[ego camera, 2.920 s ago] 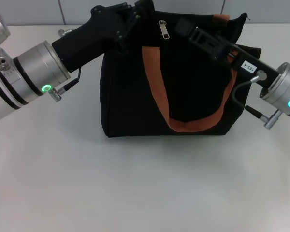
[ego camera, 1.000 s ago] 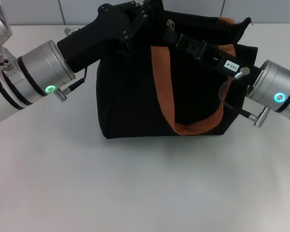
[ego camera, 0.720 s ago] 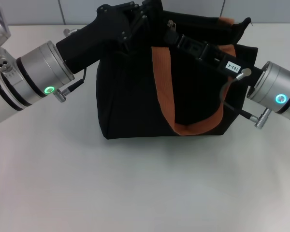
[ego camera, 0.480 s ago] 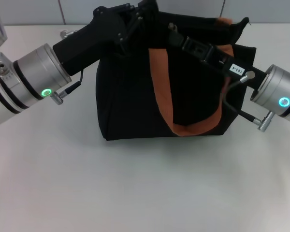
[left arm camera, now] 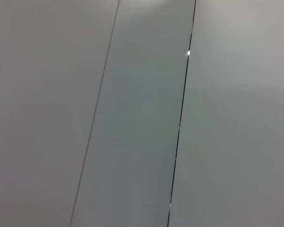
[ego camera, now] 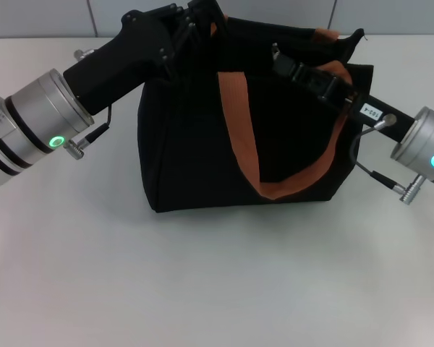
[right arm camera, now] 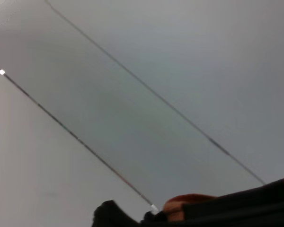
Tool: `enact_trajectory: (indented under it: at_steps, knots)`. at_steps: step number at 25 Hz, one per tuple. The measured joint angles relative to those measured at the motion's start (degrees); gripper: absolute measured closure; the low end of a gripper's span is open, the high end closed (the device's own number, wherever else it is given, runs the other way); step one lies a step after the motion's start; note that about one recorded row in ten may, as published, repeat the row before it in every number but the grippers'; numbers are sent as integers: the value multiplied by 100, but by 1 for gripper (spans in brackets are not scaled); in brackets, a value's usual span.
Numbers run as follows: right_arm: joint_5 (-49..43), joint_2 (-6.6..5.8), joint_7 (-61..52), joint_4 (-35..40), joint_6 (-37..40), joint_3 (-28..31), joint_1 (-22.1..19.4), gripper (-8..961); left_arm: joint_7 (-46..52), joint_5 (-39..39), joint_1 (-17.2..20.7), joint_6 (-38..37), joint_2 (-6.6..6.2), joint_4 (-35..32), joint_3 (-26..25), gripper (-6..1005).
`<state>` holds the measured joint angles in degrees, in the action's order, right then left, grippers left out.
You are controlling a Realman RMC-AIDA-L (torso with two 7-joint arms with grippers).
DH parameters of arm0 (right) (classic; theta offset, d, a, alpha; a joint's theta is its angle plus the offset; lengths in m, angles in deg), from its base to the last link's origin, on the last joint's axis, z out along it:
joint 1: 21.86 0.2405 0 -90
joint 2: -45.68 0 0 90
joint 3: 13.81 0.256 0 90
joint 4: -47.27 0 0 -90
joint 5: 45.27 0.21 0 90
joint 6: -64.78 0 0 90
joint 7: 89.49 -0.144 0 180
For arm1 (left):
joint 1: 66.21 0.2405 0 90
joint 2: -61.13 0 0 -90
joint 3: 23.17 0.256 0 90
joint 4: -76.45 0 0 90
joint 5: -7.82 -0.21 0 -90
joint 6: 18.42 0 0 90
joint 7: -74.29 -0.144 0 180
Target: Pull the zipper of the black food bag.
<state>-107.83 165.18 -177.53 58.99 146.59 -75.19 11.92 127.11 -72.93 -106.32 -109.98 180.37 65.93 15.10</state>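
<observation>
The black food bag stands on the table in the head view, with an orange-brown strap looping down its front. My left gripper is at the bag's top left corner, shut on the fabric edge. My right gripper reaches in from the right along the bag's top and is shut on the zipper, whose silver tab just shows at the fingertips. The right wrist view shows mostly wall panels, with the bag's edge and a bit of strap at the bottom. The left wrist view shows only wall panels.
The white table spreads in front of the bag and to both sides. A grey panelled wall runs along the back. A second strap end sticks up at the bag's far top edge.
My right gripper has moved right along the bag's top, taking the silver tab with it. My left arm has shifted left, and the bag's top left corner went with it.
</observation>
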Motion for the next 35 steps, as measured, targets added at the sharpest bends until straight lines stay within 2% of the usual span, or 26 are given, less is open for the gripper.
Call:
enact_trajectory:
  at_steps: [12, 19, 32, 35]
  knots:
    - [4, -17, -30, 226, -205, 513, -499, 945, -9, 80, 15, -11, -5, -78, -4, 956]
    - [10, -26, 47, 239, -165, 695, -580, 931, -9, 119, 7, 80, -7, -127, -6, 955]
    - [-13, 18, 1440, 318, 1476, 604, -447, 907, -124, 130, -171, 666, -6, -68, 38, 952]
    - [-23, 20, 1501, 316, 1643, 542, -418, 803, -149, 127, -175, 690, -6, -62, 19, 951]
